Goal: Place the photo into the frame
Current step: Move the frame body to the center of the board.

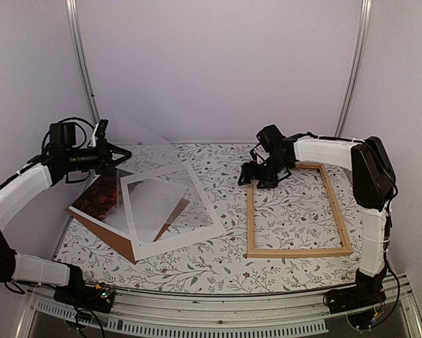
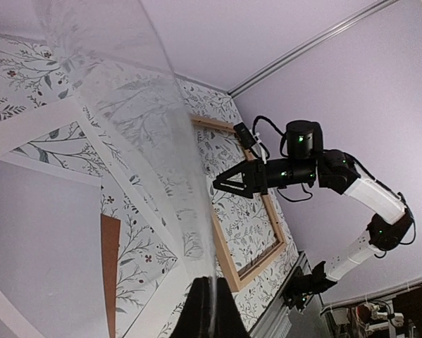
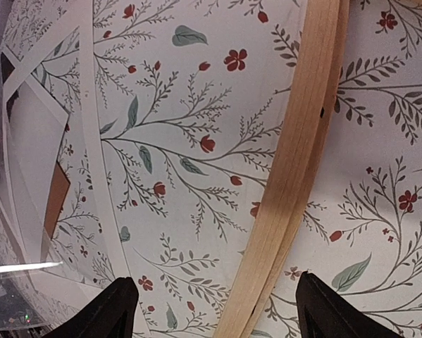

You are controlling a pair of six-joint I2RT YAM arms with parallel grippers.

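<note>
The photo (image 1: pixel 99 197) lies flat at the left, its dark reddish-brown end showing and its pale part under the white mat (image 1: pixel 196 211). At the right lies the light wood frame (image 1: pixel 299 250) with only the flowered cloth inside it; it also shows in the wrist views, frame (image 2: pixel 228 260) and frame (image 3: pixel 295 155). My left gripper (image 1: pixel 119 152) hangs above the photo's far end, shut on the edge of a thin clear sheet (image 2: pixel 126 105). My right gripper (image 1: pixel 256 176) stands open just above the frame's far left corner, one frame strip between its fingertips (image 3: pixel 115 310).
A brown backing board (image 1: pixel 126 243) pokes out under the photo and mat. The clear sheet (image 1: pixel 144 144) slants up over the table's back left. Lilac walls close the table in on three sides. The arm bases (image 1: pixel 84 296) stand on the rail at the near edge.
</note>
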